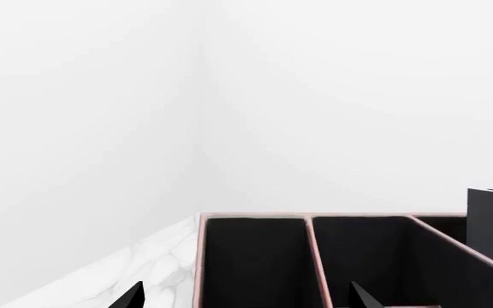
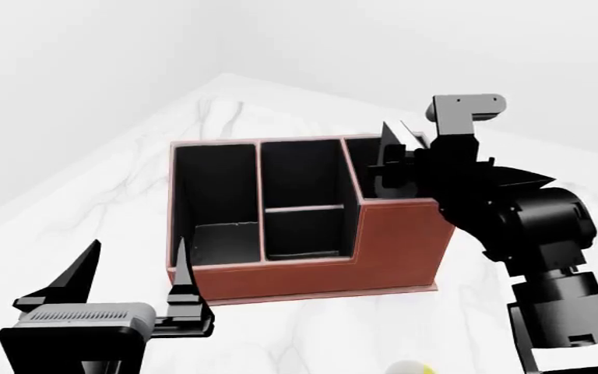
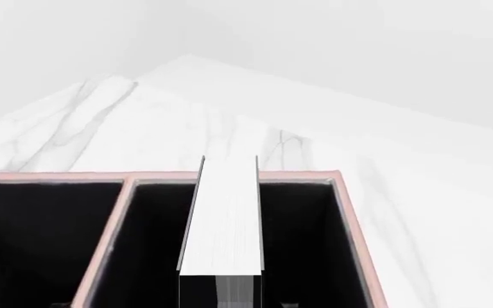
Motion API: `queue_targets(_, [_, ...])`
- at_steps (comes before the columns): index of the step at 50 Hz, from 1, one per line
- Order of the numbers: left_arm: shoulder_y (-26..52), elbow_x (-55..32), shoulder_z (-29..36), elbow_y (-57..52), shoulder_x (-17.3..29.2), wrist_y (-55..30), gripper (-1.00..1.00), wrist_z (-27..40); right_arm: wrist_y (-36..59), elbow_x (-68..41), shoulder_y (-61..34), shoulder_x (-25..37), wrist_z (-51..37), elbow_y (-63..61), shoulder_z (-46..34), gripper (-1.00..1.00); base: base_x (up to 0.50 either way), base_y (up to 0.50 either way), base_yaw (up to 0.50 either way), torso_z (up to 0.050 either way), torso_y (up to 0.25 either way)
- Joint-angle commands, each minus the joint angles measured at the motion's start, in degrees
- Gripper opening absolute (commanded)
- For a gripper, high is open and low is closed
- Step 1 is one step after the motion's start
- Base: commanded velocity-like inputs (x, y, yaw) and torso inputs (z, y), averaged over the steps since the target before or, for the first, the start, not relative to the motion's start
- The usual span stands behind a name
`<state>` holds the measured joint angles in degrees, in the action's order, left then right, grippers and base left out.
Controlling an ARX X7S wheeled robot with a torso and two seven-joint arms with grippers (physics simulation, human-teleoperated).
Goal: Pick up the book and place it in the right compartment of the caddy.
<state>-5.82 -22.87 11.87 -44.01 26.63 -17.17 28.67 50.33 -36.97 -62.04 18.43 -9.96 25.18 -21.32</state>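
Note:
The red-brown caddy stands on the marble table with its black-lined sections open upward. My right gripper is shut on the black book and holds it upright, with its lower part down inside the right compartment. In the right wrist view the book's white page edges run down the middle of that compartment. My left gripper is open and empty, in front of the caddy's left end. In the left wrist view its fingertips straddle the caddy's left section.
The white marble table ends in a far corner behind the caddy. A bit of the white mug's yellow inside shows at the view's bottom edge, in front of the caddy. White walls lie beyond.

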Motion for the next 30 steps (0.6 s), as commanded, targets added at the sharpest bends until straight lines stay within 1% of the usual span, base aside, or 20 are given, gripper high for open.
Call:
queue_targets(1, [0.05, -0.14, 0.05, -0.07, 0.17, 0.00, 1.00, 0.16, -0.58, 1.45, -0.83, -0.05, 0.71, -0.37, 0.18, -1.00, 0.00, 0.00, 0.00, 0.010, 0.000])
queue_targets(15, [0.11, -0.31, 0.10, 0.11, 0.31, 0.18, 1.00, 0.28, -4.58, 3.30, -2.75, -1.25, 3.38, 6.49, -1.20, -1.00, 0.00, 0.00, 0.00, 0.000, 0.001])
queue_targets(24, [0.06, -0.20, 0.25, 0.25, 0.37, 0.38, 1.00, 0.37, -5.43, 3.32, -1.92, -1.25, 3.61, 6.92, -1.28, -1.00, 0.00, 0.00, 0.00, 0.000, 0.001])
queue_targets(30, [0.00, -0.19, 0.29, 0.23, 0.44, 0.46, 1.00, 0.46, -4.52, 2.61, -0.44, -0.83, 2.61, 4.60, -0.85, -1.00, 0.00, 0.00, 0.00, 0.000, 0.002])
